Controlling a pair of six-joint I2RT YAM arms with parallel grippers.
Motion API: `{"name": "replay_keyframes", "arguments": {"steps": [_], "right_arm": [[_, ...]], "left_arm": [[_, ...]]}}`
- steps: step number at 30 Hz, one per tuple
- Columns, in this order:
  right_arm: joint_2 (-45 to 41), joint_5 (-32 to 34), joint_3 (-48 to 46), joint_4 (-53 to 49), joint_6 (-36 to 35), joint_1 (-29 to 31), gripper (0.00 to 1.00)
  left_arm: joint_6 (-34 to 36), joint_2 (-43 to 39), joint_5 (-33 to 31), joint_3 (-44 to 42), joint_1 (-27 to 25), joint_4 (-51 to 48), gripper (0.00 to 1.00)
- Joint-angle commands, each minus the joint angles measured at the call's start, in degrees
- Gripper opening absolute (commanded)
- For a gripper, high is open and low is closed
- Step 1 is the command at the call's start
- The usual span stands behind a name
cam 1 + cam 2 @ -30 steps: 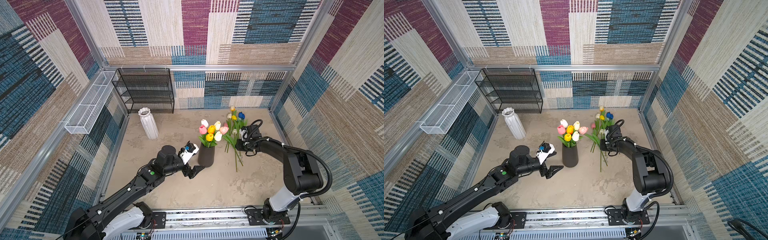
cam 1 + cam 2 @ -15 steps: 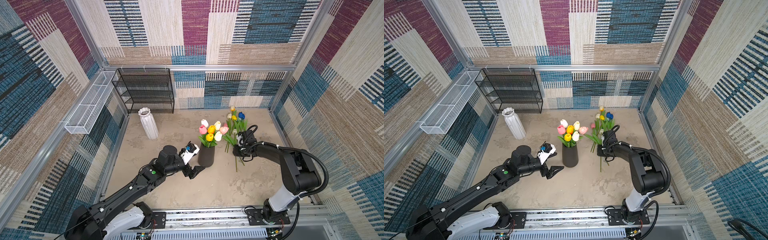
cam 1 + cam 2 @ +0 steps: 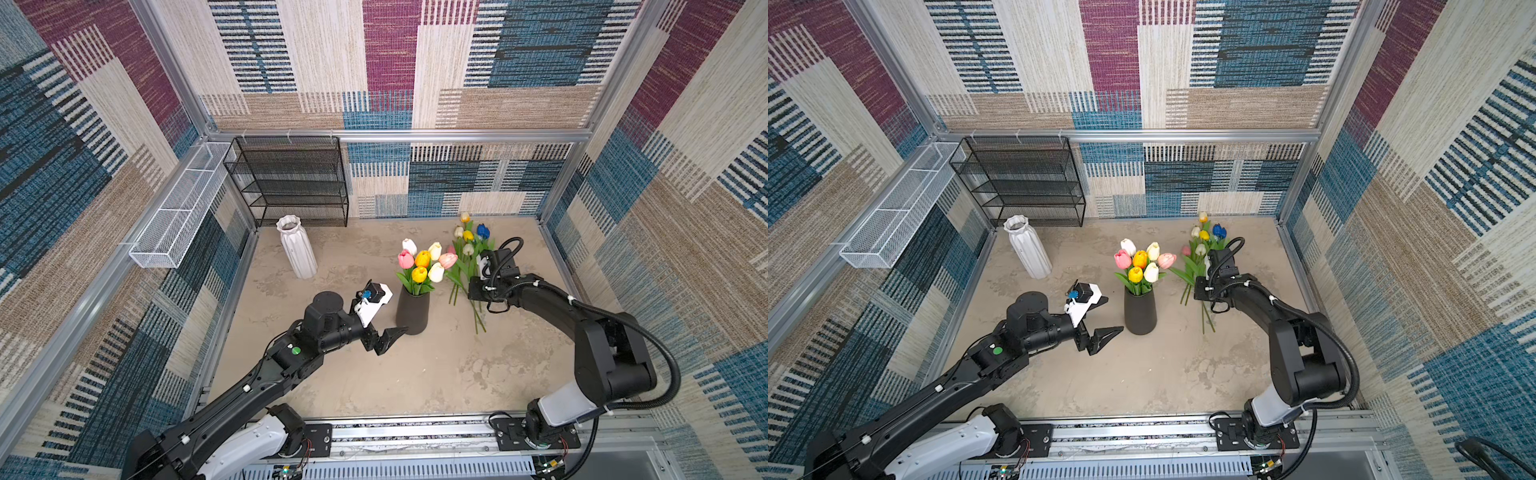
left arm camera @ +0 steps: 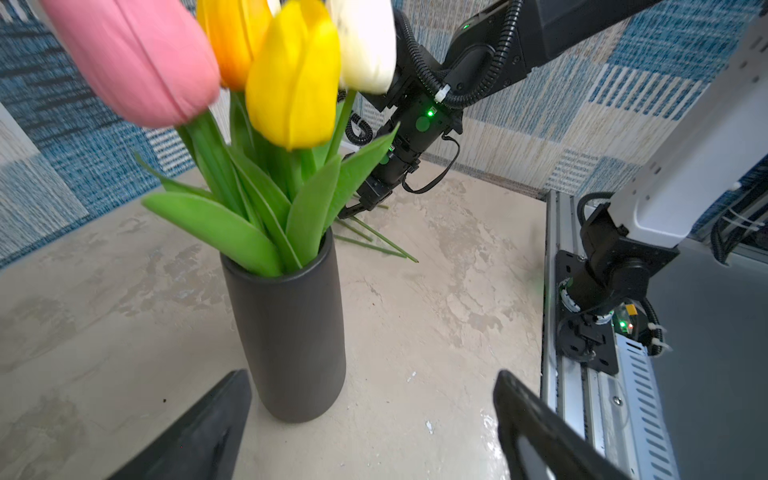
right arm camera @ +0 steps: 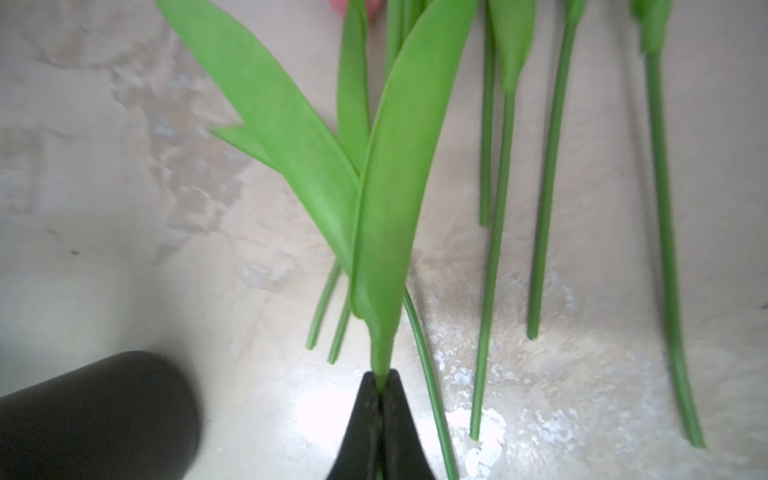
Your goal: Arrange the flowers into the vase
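Observation:
A dark vase (image 3: 412,309) (image 4: 291,332) stands mid-table with several flowers (image 3: 422,262) upright in it, their heads pink, yellow, orange and cream. More flowers (image 3: 467,245) lie flat on the table to its right, stems pointing forward. My right gripper (image 5: 380,376) is shut on the lower stem of one lying flower (image 5: 386,216), just below its leaves; its head is out of the right wrist view. My left gripper (image 4: 372,419) is open, high and just left of the vase, with nothing between its fingers.
A white ribbed vase (image 3: 296,249) stands at the back left. Behind it a black wire shelf (image 3: 291,183) sits against the back wall. A white wire basket (image 3: 178,208) hangs on the left rail. Loose stems (image 5: 540,208) lie beside the held one.
My right gripper has shut on one stem. The left arm has barely moved.

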Motion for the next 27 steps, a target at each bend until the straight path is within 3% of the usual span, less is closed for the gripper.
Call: {"name": "replay_keyframes", "arguments": {"steps": [1, 5, 8, 13, 16, 19, 27], "right_arm": [[-5.63, -1.53, 2.00, -1.69, 1.58, 0.01, 0.00], [-14.14, -6.47, 3.30, 2.94, 2.42, 0.04, 0.00], [-21.39, -12.98, 0.31, 14.10, 3.58, 0.05, 0.00], [-34.24, -22.71, -14.83, 47.50, 9.14, 0.11, 0.00], [-38.85, -24.61, -24.94, 69.67, 13.98, 0.28, 0.00], [-39.03, -23.82, -29.58, 82.89, 15.48, 1.88, 0.00], [-29.69, -19.61, -30.88, 97.73, 11.51, 8.14, 0.00]], "left_arm": [[-1.95, -2.55, -3.32, -0.05, 0.06, 4.05, 0.95], [-2.47, -3.78, -5.65, 0.34, 0.29, 4.66, 0.96], [-3.51, -4.07, -6.08, 0.07, 0.50, 6.38, 0.96], [-5.15, -4.34, -6.05, -1.66, 1.03, 9.96, 0.96], [-5.18, -4.57, -6.05, -2.25, 1.36, 10.21, 0.97], [-4.92, -4.79, -6.20, -2.73, 1.55, 10.08, 0.97], [-5.57, -4.62, -6.15, -3.90, 1.65, 11.54, 0.97]]}}
